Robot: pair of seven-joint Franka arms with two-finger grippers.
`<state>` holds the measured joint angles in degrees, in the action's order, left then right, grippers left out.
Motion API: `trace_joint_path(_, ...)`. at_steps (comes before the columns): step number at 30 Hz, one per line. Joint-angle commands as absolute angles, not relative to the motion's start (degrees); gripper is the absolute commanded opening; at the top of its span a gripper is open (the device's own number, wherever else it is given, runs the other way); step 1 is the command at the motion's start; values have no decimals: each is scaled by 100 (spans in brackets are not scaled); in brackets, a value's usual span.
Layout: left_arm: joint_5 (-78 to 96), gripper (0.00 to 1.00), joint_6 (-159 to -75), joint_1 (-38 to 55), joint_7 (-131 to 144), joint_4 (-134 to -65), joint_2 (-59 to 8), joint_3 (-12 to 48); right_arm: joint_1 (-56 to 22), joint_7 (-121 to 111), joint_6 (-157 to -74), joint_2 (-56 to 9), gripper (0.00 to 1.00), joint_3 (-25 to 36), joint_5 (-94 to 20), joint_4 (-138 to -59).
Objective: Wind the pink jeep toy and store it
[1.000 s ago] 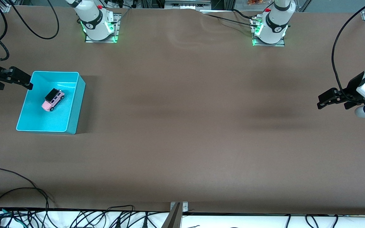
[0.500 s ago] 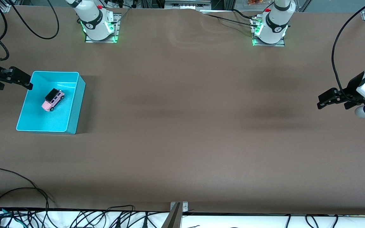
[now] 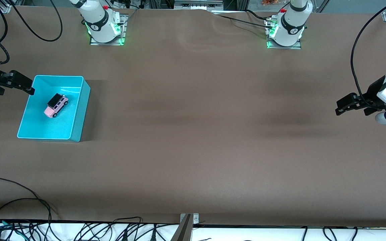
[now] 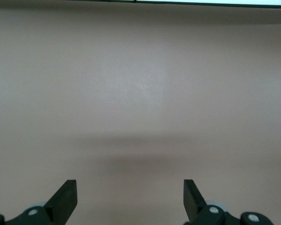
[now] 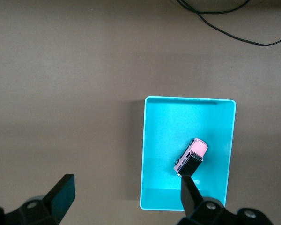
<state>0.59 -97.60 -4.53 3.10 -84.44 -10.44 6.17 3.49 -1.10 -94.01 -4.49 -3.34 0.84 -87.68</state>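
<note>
We see the left end effector (image 3: 339, 107) up over bare brown bench (image 3: 193, 134) at the left arm's end, its two black fingers (image 4: 65, 199) spread wide with nothing between them and touching nothing; in its wrist view only plain bench surface lies below it.

The right end effector (image 3: 28, 85) hangs at the right arm's end of the bench, over the edge of the turquoise bin (image 3: 79, 110) at the corner nearest that arm. Its fingers (image 5: 61, 192) also stand wide apart and carry nothing.

The pink jeep toy (image 3: 56, 105) sits on its wheels on the floor of the bin, below the right end effector and just beside one of its fingertips in the right wrist view, where the toy (image 5: 191, 157) lies at an angle to the bin walls (image 5: 187, 101). Its black roof faces up.

We cannot make out any readable writing or brand on the toy or the bin.
</note>
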Motion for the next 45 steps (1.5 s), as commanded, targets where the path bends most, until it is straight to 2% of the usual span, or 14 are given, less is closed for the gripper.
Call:
trace_joint_path(1, -9, 100, -9729, -448, 316, -8481, -1002, 633, 343, -176, -9360, -466, 100, -352, 123, -8640)
trace_joint_path(45, -9, 100, -9729, -448, 316, -8481, -1002, 633, 360, -211, -9316, -466, 100, -325, -132, -8499)
